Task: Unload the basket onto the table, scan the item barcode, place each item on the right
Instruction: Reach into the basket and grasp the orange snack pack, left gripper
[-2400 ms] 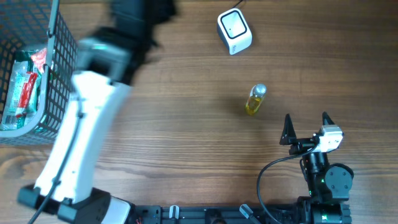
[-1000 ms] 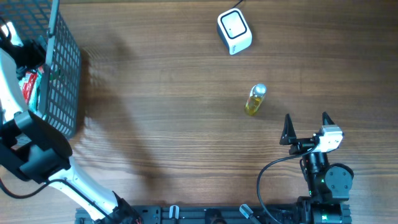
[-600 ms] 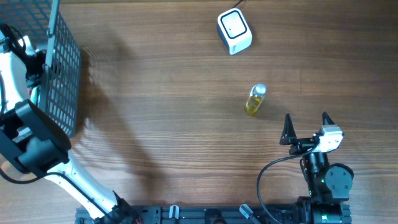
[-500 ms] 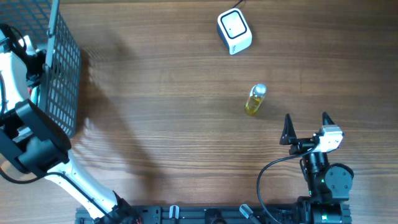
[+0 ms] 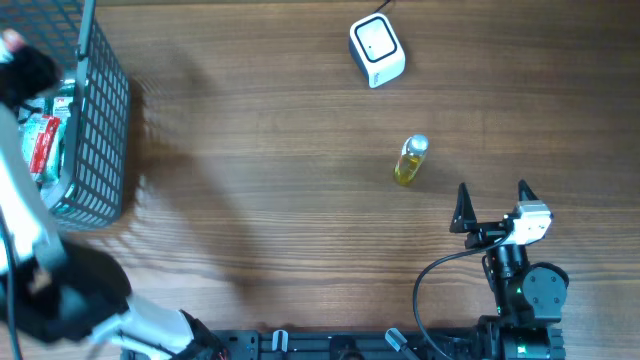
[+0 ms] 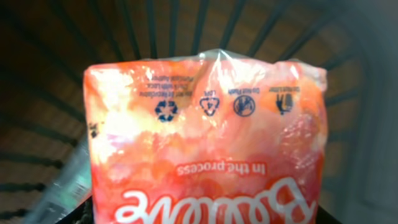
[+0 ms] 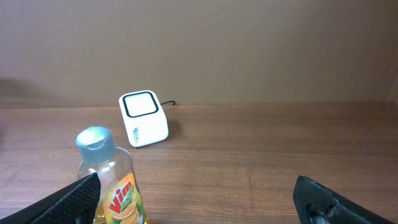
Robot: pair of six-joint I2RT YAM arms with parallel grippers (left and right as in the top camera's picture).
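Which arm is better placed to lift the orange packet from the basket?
Left. The left arm is at the basket, the packet filling its wrist view. The right gripper stands open across the table, by the bottle.

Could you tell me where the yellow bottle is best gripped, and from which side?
Probably grip the bottle at mid-body, just below the cap, pinching across its narrow width. The body is longer and broader than the small rounded cap, so it gives more surface. Come from the side of the right tool, which is open, close by and already faces the label.
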